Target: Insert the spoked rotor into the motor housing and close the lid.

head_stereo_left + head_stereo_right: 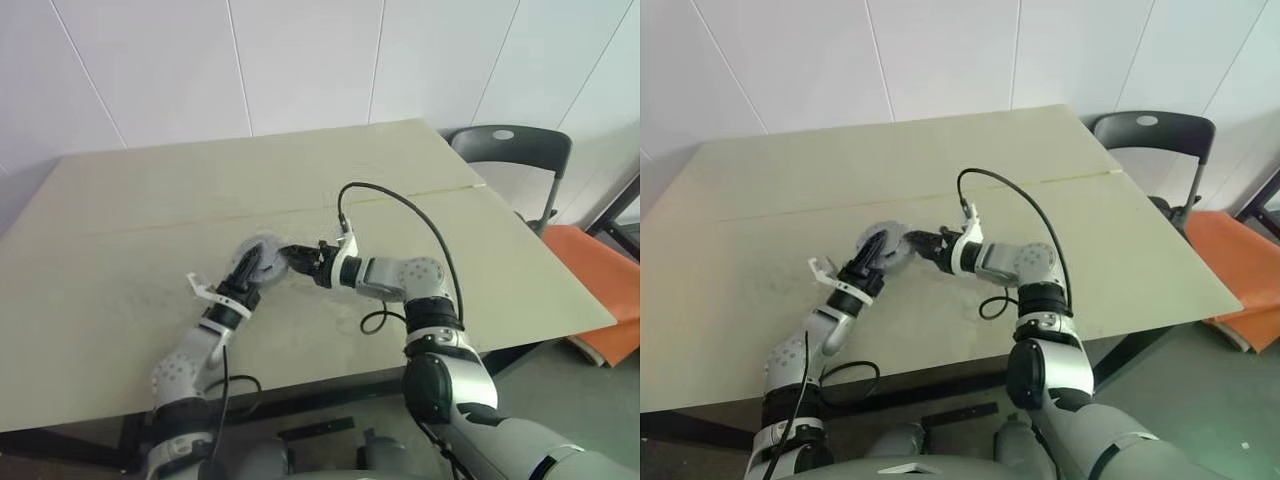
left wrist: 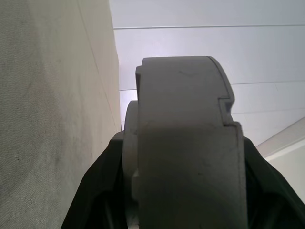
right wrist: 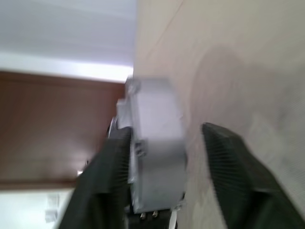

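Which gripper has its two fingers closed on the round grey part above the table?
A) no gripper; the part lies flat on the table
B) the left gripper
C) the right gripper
B: the left gripper clamps the round grey part on both sides; the right gripper has one finger apart from it.

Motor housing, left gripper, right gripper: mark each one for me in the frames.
motor housing (image 1: pixel 262 252): left eye view, on its grey round face.
left gripper (image 1: pixel 247 268): left eye view, between its black fingertips.
right gripper (image 3: pixel 167 152): right wrist view, midway between its two fingertips.
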Controlling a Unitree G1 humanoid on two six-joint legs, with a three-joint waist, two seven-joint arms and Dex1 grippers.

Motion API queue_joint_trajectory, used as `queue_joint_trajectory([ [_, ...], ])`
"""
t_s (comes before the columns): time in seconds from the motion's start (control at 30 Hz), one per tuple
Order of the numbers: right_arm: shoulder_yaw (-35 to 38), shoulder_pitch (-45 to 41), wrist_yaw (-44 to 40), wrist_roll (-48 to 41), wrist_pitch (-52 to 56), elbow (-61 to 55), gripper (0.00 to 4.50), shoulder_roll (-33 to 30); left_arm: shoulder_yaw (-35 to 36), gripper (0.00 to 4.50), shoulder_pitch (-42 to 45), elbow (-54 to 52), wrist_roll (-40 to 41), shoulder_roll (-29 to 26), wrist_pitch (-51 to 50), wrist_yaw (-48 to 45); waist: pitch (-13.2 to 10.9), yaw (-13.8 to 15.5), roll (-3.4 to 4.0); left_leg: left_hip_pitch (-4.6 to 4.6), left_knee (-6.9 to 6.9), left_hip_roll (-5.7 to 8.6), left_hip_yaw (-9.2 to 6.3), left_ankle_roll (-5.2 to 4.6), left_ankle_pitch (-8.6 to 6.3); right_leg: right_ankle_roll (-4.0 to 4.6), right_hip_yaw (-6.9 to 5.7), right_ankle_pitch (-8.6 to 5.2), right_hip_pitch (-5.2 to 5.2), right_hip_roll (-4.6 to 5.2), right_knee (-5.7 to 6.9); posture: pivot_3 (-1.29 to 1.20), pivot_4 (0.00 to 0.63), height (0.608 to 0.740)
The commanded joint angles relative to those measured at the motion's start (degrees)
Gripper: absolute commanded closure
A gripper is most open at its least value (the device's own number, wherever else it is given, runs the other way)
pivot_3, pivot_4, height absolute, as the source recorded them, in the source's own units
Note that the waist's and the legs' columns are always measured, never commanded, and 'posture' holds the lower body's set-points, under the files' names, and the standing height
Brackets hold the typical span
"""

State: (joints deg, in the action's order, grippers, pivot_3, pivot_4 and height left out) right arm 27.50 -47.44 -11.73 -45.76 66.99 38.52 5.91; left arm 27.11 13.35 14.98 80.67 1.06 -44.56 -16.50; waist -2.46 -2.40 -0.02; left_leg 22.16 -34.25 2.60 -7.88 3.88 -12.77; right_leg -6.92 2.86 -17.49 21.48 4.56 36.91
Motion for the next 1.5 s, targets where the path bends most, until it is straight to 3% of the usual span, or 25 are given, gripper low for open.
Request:
queue_joint_trajectory([
  [0.03,1.51,-3.01,0.21,-1.89,-1.55,0.0,0.92,0.36,1.26,2.16,1.95,-0.45,2.03,1.15,0.53,-1.87,0.0,-0.04,0.0,0.0,0.0,0.0,0.0,0.0,0.0,0.0,0.0,0.0,0.01,0.0,0.01,0.0,0.0,0.74],
  [0.07,1.7,-3.24,-0.29,-2.44,-0.97,0.07,0.59,0.33,1.62,2.16,2.09,-0.39,1.88,1.33,0.83,-1.93,0.0,-0.05,0.0,0.0,0.0,-0.01,0.0,0.0,0.0,0.0,0.0,0.0,0.02,-0.01,0.03,0.0,0.0,0.74],
  [0.2,2.12,-2.92,-2.9,-4.96,0.63,-1.94,0.59,0.63,4.59,2.16,4.21,2.43,-2.08,2.23,8.95,-0.03,0.0,0.02,0.0,0.0,0.0,-0.01,-0.01,0.0,0.0,0.0,0.0,0.0,0.01,-0.01,0.03,0.0,0.0,0.74],
  [0.37,1.1,-2.19,-4.11,-6.1,1.5,-4.54,0.59,0.88,7.06,2.16,7.1,5.42,-13.06,0.58,25.67,0.68,0.0,-0.34,-0.01,-0.1,0.0,-0.06,0.01,0.05,0.03,0.04,0.01,0.02,-0.02,-0.07,0.05,0.0,0.0,0.74],
  [0.63,1.7,-0.98,-3.44,-9.21,4.99,-7.84,0.59,0.88,8.78,2.16,13.57,17.66,-25.74,-7.28,41.49,0.33,0.0,-1.58,-0.03,0.0,0.1,-0.44,-0.03,0.05,0.04,0.17,0.04,0.11,0.21,-0.51,0.12,0.0,0.0,0.74],
  [0.87,1.96,0.08,-2.33,-10.03,5.82,-9.14,0.59,0.33,12.35,2.16,19.15,30.39,-31.83,-12.58,53.61,2.17,0.01,-1.43,-0.26,0.11,0.03,-0.39,-0.06,0.13,0.08,0.16,0.03,0.13,0.24,-0.47,0.17,0.0,0.0,0.74],
  [1.1,1.6,0.38,-2.04,-10.59,5.81,-9.54,0.59,0.04,13.88,2.16,19.81,36.81,-34.2,-14.52,58.3,2.87,0.02,-1.72,-0.27,0.09,0.05,-0.42,-0.06,0.12,0.09,0.16,0.04,0.14,0.34,-0.5,0.33,0.0,0.0,0.74],
  [1.5,0.42,0.01,-2.55,-9.84,5.41,-9.16,0.59,-0.64,15.0,2.16,18.34,38.48,-35.82,-14.39,61.44,8.11,0.03,-2.61,-0.28,-0.19,0.05,-0.49,-0.04,0.15,0.1,0.2,0.17,0.16,0.24,-0.63,0.49,0.0,0.0,0.74],
])
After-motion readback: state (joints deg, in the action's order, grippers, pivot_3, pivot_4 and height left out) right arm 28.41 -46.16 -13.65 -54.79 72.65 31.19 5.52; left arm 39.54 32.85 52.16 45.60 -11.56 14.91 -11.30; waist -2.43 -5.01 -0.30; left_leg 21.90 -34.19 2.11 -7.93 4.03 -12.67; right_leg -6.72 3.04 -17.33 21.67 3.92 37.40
